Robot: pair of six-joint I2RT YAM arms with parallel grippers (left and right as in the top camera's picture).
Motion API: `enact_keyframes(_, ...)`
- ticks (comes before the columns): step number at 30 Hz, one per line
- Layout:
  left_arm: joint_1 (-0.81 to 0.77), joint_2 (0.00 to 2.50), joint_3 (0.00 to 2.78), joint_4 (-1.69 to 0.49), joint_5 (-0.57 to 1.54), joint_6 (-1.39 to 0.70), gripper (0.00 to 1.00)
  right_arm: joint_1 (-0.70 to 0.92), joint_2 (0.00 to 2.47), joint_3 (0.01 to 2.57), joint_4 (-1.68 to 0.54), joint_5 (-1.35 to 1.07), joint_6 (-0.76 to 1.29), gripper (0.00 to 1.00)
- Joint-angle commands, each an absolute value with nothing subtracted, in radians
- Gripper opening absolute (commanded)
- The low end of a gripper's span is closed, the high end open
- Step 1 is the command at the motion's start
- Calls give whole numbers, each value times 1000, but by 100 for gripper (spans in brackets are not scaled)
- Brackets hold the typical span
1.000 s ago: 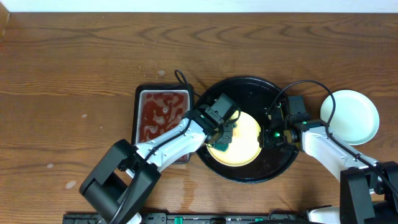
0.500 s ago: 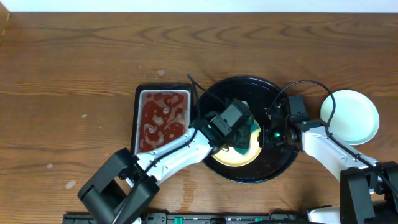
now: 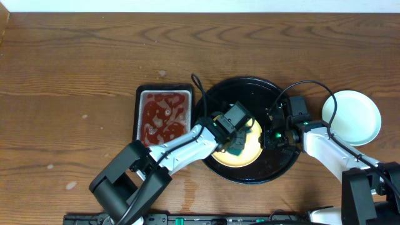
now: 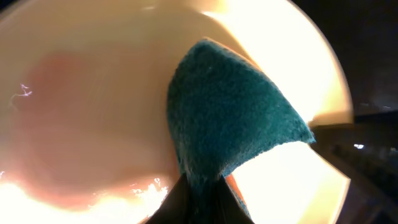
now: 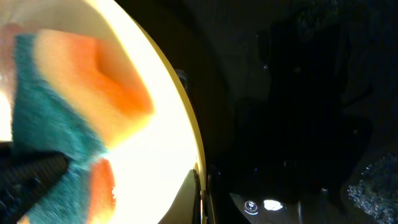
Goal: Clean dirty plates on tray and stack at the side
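The pale yellow plate (image 3: 242,159) lies in the black tray (image 3: 250,86). My left gripper (image 3: 237,145) is shut on a green and orange sponge (image 4: 230,118) and presses it on the plate (image 4: 93,93), which shows a faint pink smear. My right gripper (image 3: 267,137) is shut on the plate's right rim (image 5: 198,186). The sponge (image 5: 74,112) also shows in the right wrist view. A pale mint-white plate (image 3: 351,117) sits on the table right of the tray; I cannot tell whether another lies under it.
A small rectangular metal tray (image 3: 164,115) with red liquid stands just left of the black tray. Bare wooden table (image 3: 75,75) stretches to the left and far side. A black cable (image 3: 199,84) loops between the two trays.
My left gripper has swept the sponge from the plate's left part towards its right. The right gripper and the plate have stayed put.
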State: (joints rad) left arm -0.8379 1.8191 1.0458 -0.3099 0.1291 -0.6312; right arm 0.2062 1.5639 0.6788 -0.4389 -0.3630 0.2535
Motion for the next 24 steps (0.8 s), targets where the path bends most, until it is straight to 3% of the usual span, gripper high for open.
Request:
enact_keyframes(1,-769,1839,1012,-398,3,-622,7,224,1610,630,-460,-352,250,1)
enact_keyframes(15,-726,1607,1012,-403,146,-540,8,224,1610,630,-460,-348,250,1)
enact_keyframes(24,-762,1660,1012,-337,148,-616,7,224,1610,630,-459,-348,250,1)
